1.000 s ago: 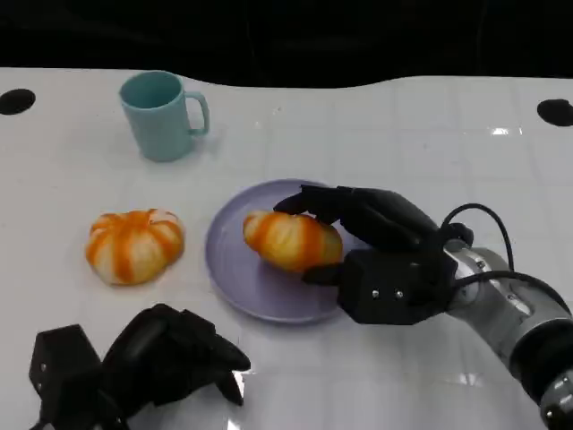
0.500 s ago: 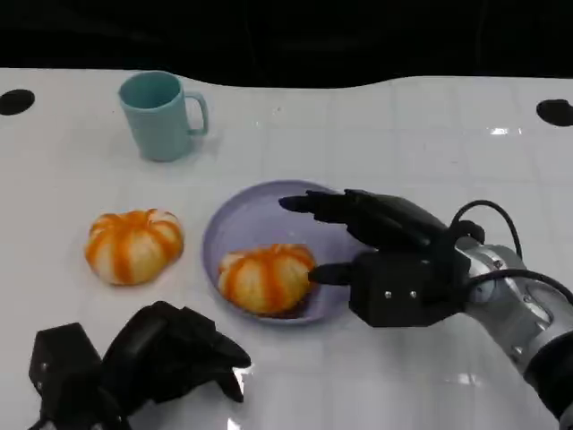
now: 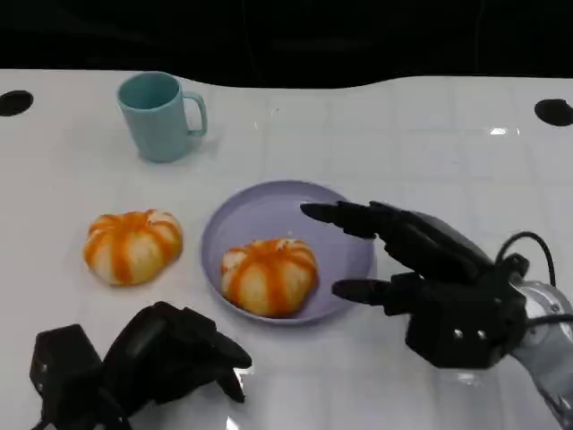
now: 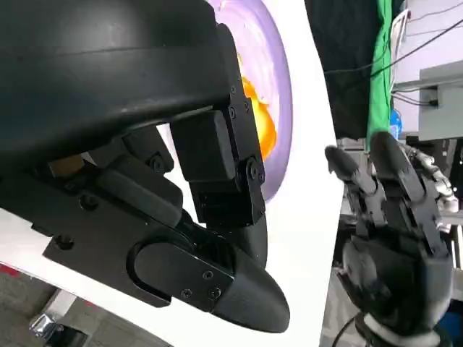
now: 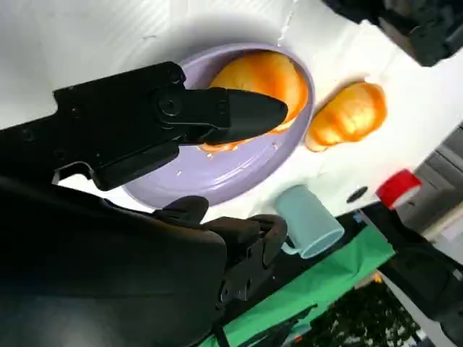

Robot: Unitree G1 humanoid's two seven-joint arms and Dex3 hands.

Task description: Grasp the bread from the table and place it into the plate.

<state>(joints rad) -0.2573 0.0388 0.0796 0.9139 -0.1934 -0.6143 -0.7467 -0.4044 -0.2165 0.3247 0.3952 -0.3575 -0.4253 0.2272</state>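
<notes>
An orange-striped bread roll (image 3: 269,275) lies on the front part of the purple plate (image 3: 269,215), seen too in the right wrist view as bread (image 5: 262,78) on the plate (image 5: 217,177). My right hand (image 3: 421,269) hovers just right of the plate, fingers spread, holding nothing. A second striped roll (image 3: 133,245) sits on the table left of the plate. My left hand (image 3: 143,363) rests at the lower left with fingers curled in and nothing in it. In the left wrist view the left hand (image 4: 188,166) fronts the plate (image 4: 278,87).
A light teal mug (image 3: 161,115) stands at the back left of the white table (image 3: 403,134). Two dark round holes mark the table's far corners. The table's far edge meets a black background.
My right hand has let go of the bread, which now lies on the plate's front part, and has drawn back to the right and toward me with its fingers spread.
</notes>
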